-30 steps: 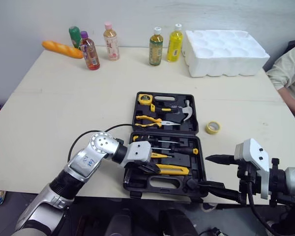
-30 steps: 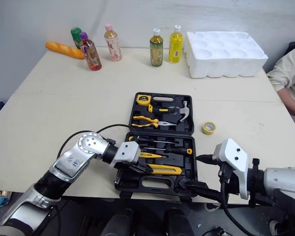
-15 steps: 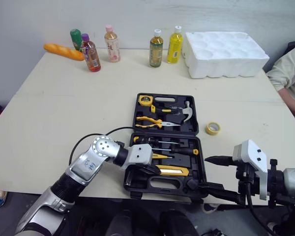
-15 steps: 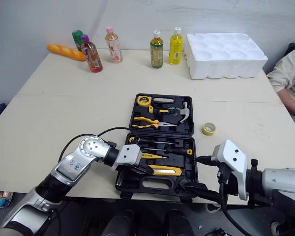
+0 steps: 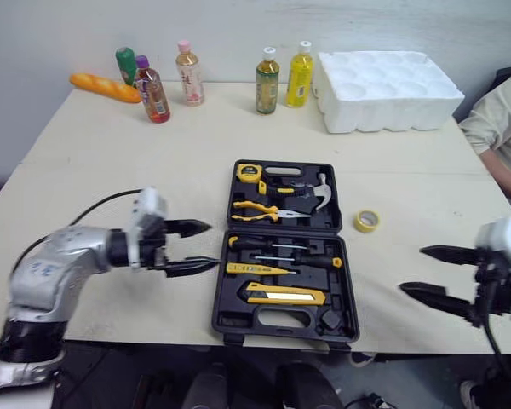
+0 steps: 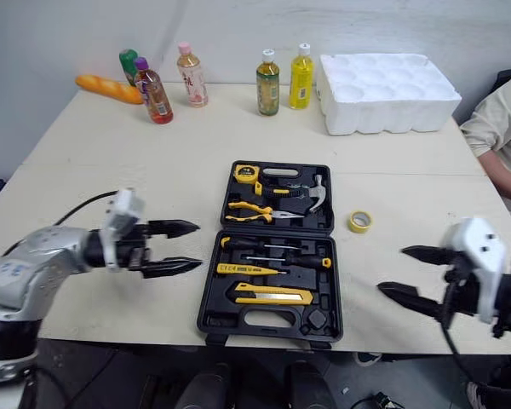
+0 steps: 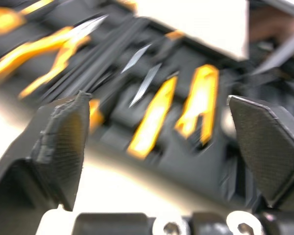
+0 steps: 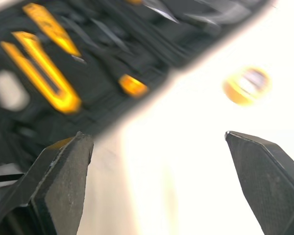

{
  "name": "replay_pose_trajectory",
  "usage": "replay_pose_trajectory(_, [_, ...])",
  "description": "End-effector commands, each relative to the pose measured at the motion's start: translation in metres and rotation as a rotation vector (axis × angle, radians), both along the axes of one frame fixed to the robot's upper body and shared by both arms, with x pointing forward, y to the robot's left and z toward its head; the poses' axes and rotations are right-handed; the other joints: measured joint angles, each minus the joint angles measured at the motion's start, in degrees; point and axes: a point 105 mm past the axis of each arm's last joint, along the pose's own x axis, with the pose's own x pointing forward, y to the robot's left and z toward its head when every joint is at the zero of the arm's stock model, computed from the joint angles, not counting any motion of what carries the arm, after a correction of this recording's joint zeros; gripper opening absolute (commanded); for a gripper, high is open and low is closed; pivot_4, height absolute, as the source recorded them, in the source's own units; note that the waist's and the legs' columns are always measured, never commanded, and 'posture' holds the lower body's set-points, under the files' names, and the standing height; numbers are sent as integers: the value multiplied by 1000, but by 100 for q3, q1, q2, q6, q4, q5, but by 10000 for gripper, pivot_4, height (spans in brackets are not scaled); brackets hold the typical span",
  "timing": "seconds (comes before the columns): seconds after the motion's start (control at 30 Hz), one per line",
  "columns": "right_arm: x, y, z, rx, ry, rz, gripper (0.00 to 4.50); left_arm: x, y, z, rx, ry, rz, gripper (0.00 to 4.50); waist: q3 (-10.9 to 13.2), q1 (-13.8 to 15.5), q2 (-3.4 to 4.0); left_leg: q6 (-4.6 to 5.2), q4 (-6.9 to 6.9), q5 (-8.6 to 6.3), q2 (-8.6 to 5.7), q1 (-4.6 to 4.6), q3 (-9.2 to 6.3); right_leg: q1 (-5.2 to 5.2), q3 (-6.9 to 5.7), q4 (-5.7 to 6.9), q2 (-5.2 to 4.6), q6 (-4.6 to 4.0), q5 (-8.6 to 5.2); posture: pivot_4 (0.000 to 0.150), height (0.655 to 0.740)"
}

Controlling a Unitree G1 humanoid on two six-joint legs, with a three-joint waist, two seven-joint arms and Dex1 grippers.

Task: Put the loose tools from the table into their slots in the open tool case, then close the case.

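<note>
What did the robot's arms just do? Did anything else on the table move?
The left gripper pulled back out of the tool case to the robot's left and now hangs over the table, jaws open and empty. The yellow knife it was reaching at lies in the case's near half. The right gripper drew away to the right, jaws open. The case is still open; the tape roll stayed put.

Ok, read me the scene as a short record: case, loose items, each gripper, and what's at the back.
case: tool case, open, flat on the table
loose: yellow tape roll, on the table right of the case
left gripper: open, empty, left of the case
right gripper: open, empty, right of the case
back: bottles, bread, foam tray
</note>
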Motion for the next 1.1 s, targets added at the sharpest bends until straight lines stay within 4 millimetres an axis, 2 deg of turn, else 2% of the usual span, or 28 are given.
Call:
replay_pose_trajectory(0.03, [-2, -23, 12, -48, -39, -45, 45000, -10, 29, 13, 51, -51, 60, 44690, 2, 7, 3, 0, -4, 0, 0, -2, 1, -5, 2, 0, -1, -1, 0, 1500, 7400])
replay_pose_trajectory(0.13, [-5, -41, 14, -62, -34, -102, 45000, -20, 72, 7, 140, -37, 185, 44690, 6, -3, 11, 0, -11, 0, 0, -2, 2, -11, 2, 1, -6, -5, -2, 1500, 7400])
replay_pose_trajectory(0.2, [-6, -49, 14, -64, -36, -129, 45000, -20, 93, 1, 167, -30, 255, 44690, 8, 5, 16, -1, -18, 0, 0, -1, 2, -15, 2, 2, -9, -10, -5, 1500, 7400])
replay_pose_trajectory(0.3, [-4, -61, 14, -63, -47, -170, 45000, -15, 106, -2, 189, -46, 305, 44690, 10, 18, 21, -1, -22, -1, 0, -3, 2, -20, 0, 3, -15, -16, -8, 1500, 7400])
replay_pose_trajectory(0.43, [5, -72, 12, -63, -63, -210, 45000, -8, 107, -5, 233, -71, 314, 44690, 10, 13, 21, -2, -23, -3, 0, -23, 5, -38, 0, 0, -20, -16, -7, 1500, 7400])
replay_pose_trajectory(0.7, [5, -83, 2, -67, -54, -206, 45000, -8, 97, -9, 238, -84, 295, 44690, 15, -14, 30, -4, -35, -4, 0, -27, 14, -54, 2, 8, -18, -19, -9, 1500, 7400])
replay_pose_trajectory(0.87, [5, -90, 2, -59, -65, -194, 45000, 0, 86, 0, 238, -133, 282, 44690, 15, -9, 30, -4, -25, -3, 0, -21, 16, -48, 4, 19, -18, -18, -9, 1500, 7400])
replay_pose_trajectory(0.9, [6, -89, 2, -62, -68, -181, 45000, 1, 80, 3, 239, -147, 265, 44690, 15, -12, 30, -4, -25, -3, 0, -20, 16, -48, 4, 19, -18, -18, -9, 1500, 7400])
replay_pose_trajectory(1.03, [15, -74, 5, -103, -61, -34, 45000, -1, 31, 28, 187, -208, 70, 44690, 15, -12, 30, -4, -21, -3, -1, -23, 20, -49, 6, 21, -17, -17, -8, 1500, 7400])
replay_pose_trajectory(1.1, [29, -62, 15, -157, -73, 69, 45000, -2, 0, 41, 147, -239, -54, 44690, 15, -26, 31, -4, -15, -3, -1, -20, 26, -48, 10, 28, -15, -16, -8, 1500, 7400])
